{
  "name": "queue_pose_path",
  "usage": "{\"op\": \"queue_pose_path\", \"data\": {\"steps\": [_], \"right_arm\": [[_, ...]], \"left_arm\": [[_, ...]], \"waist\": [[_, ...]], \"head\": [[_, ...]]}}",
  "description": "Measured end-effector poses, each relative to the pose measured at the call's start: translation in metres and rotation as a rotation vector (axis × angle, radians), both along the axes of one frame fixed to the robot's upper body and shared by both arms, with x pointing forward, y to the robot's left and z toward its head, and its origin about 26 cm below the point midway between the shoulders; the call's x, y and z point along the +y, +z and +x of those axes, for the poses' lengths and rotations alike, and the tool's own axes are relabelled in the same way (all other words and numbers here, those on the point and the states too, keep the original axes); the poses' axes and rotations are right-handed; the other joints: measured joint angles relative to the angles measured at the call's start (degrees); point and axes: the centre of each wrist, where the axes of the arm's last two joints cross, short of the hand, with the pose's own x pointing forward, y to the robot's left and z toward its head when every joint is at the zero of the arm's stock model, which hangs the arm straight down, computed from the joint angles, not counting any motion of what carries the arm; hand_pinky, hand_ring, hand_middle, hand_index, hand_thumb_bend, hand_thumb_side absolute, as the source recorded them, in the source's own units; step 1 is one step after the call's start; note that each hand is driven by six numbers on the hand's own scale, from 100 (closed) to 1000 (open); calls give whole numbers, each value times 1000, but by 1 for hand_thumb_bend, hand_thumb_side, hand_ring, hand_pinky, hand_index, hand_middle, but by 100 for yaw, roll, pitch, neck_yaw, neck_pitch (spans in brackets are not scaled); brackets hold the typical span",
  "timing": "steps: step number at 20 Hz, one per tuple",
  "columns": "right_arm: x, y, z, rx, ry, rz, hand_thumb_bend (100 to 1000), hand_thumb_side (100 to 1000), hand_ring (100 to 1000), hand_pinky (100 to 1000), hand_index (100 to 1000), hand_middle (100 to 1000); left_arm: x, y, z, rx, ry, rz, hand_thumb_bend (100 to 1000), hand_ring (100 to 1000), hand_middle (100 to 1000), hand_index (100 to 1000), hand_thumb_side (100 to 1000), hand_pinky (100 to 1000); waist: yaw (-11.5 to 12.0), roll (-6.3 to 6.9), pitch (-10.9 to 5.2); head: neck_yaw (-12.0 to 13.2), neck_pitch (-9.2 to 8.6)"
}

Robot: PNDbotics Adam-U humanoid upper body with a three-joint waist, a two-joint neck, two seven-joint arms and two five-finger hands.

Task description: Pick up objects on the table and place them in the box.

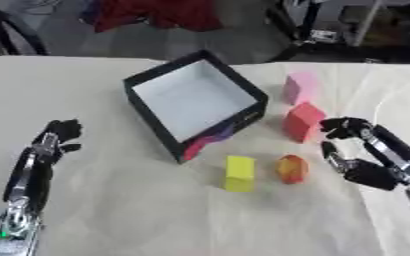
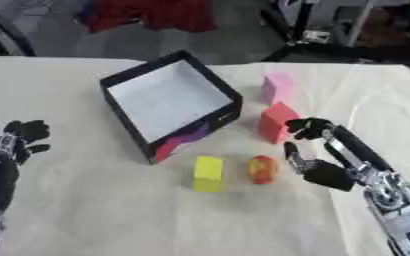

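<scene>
A black box (image 1: 152, 123) with a white floor stands open at the table's middle, with nothing visible in it. Right of it stand a pink block (image 1: 300, 88) and a red block (image 1: 302, 121). In front lie a yellow block (image 1: 239, 173) and an orange-red rounded piece (image 1: 291, 168). My right hand (image 1: 359, 150) hovers just right of the red block and the orange piece, fingers curved towards them and thumb apart, holding nothing. My left hand (image 1: 58, 134) hovers at the left, fingers open, well away from the objects.
A pale cloth covers the table (image 1: 156, 215). Beyond the far edge lie red fabric (image 1: 156, 14) and dark stands on the floor. Bare cloth stretches in front of the blocks.
</scene>
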Motion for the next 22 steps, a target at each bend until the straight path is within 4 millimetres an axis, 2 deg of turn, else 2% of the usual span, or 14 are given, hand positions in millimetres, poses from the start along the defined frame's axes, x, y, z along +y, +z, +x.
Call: {"op": "queue_pose_path", "data": {"steps": [8,14,22], "right_arm": [[3,-6,19,67,92,-211,100,647,780,821,893,776],[-1,-17,29,126,118,-303,100,659,791,831,900,788],[-5,-20,39,168,157,-414,100,677,806,841,896,800]], "left_arm": [[-1,0,0,0,-7,1,155,817,740,814,1000,778],[-2,0,0,-1,-7,1,155,816,740,814,1000,778],[-2,0,1,-1,-9,1,155,816,739,814,1000,779]], "waist": [[46,-1,7],[73,-1,7],[84,-1,7]], "head": [[-5,0],[-6,0],[-23,0]]}}
